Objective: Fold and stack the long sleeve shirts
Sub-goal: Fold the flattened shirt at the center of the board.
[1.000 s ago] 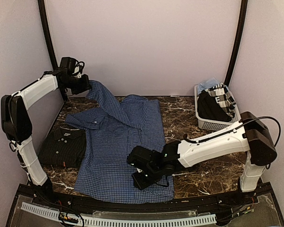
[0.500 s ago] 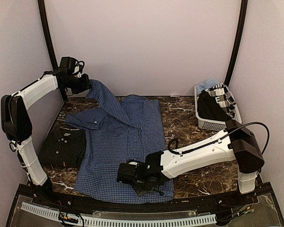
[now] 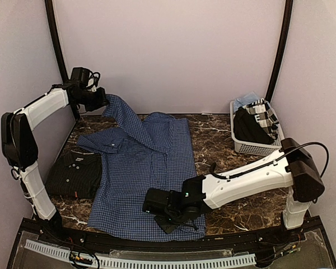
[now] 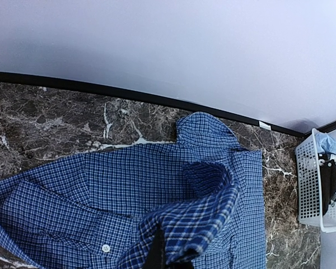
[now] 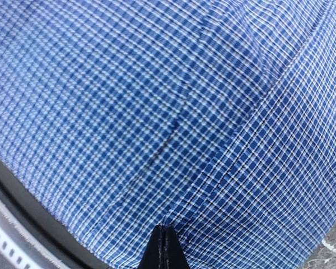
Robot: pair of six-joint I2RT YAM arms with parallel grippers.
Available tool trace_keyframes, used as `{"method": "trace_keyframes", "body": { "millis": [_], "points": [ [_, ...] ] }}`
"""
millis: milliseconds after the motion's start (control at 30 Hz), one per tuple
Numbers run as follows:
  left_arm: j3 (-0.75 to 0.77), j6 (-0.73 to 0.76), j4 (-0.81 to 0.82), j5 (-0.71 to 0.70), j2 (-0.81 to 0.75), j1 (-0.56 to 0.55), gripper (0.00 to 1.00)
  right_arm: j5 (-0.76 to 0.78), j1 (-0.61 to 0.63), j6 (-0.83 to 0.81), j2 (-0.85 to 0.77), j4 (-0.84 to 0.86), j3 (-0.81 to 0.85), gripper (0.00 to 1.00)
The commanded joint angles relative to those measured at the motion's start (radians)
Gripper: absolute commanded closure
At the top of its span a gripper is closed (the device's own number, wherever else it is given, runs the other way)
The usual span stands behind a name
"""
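Observation:
The blue checked shirt [image 3: 140, 168] lies spread out on the marble table. One sleeve [image 3: 120, 112] is lifted to the back left, and my left gripper [image 3: 103, 101] is shut on it. In the left wrist view the sleeve end [image 4: 207, 218] curls over the dark fingers [image 4: 157, 252]. My right gripper [image 3: 148, 203] lies low on the shirt's front hem. In the right wrist view its fingertips [image 5: 167, 241] are pressed together where a fold edge [image 5: 213, 168] of the cloth meets them. The near-black shirt [image 3: 75, 174] lies folded at the left, beside the blue one.
A white slatted basket [image 3: 252, 147] holding dark and striped clothes stands at the back right, also in the left wrist view [image 4: 311, 185]. Bare marble table [image 3: 218, 140] lies between it and the shirt. A black frame rail [image 3: 157, 241] runs along the front edge.
My right gripper has turned a little at the shirt's front hem and shut there. The left arm and the raised sleeve have not moved.

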Motion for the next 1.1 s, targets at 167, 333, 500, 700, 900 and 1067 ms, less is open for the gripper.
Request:
{"method": "trace_keyframes", "body": {
  "millis": [167,333,500,700,900,1067],
  "points": [
    [-0.021,-0.008,0.032,0.018,-0.059,0.005,1.0,-0.142,0.008,-0.025,-0.03,0.146,-0.07,1.0],
    [-0.093,-0.019,0.084,0.013,-0.135,0.004,1.0,-0.157,0.0,-0.013,-0.026,0.162,-0.095,1.0],
    [-0.136,-0.018,0.096,0.01,-0.143,0.004,1.0,-0.173,-0.01,-0.014,-0.031,0.178,-0.11,1.0],
    [-0.222,-0.039,0.142,0.003,-0.182,0.004,1.0,-0.19,-0.038,-0.01,-0.097,0.221,-0.143,0.78],
    [-0.337,-0.061,0.239,0.04,-0.283,0.003,1.0,-0.197,-0.102,-0.008,-0.225,0.286,-0.188,0.48],
    [-0.448,-0.077,0.28,0.031,-0.38,0.002,1.0,-0.157,-0.21,0.007,-0.344,0.329,-0.234,0.34]
  ]
}}
